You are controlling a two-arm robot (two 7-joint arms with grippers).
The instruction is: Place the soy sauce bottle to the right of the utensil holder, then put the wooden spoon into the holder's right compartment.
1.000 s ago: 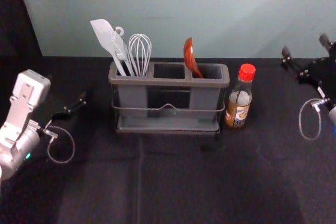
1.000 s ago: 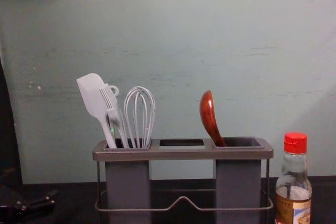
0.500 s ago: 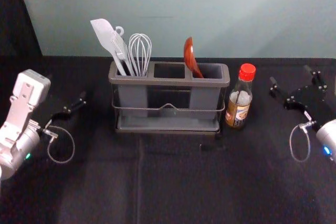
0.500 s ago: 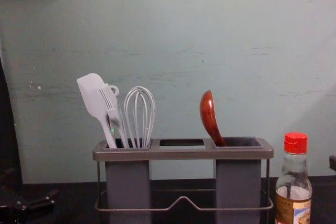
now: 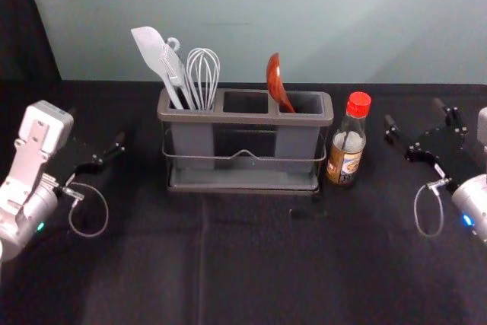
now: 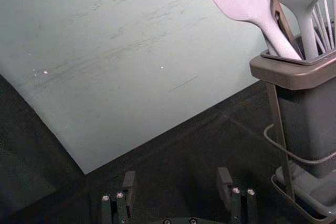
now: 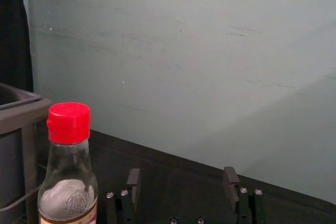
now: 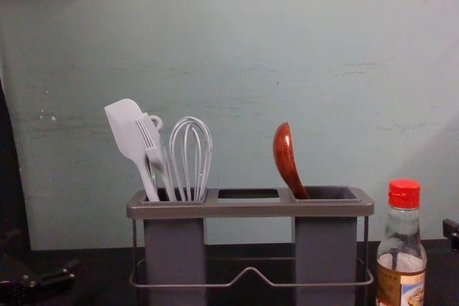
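- Pale grey-green wall, smooth and matt with a few scuffs, standing behind everything.
- Black cloth, softly creased, covering the table.
- Dark fabric curtain hanging at the far left.
- Long grey-brown utensil holder with a rounded rim, three rectangular openings and a thin wire rail bent to a peak at mid-front; a shallow tray sits at its base.
- Black right gripper, out to the right of the bottle, its two fingers spread wide with nothing between them. The bottle stands in the way between it and the holder.
- Black left gripper, parked to the left of the holder, fingers apart and empty.
- Clear glass soy sauce bottle with a ridged red plastic cap and a printed label, upright just beside the holder's right end.
- Pale, flat-bladed spatula, leaning outward from the left compartment.
- Looped light-grey whisk, in there too.
- Glossy reddish-brown wooden spoon, rounded bowl up, handle down in the right compartment, tilted leftward.
- Light-grey bristled brush, between spatula and whisk.
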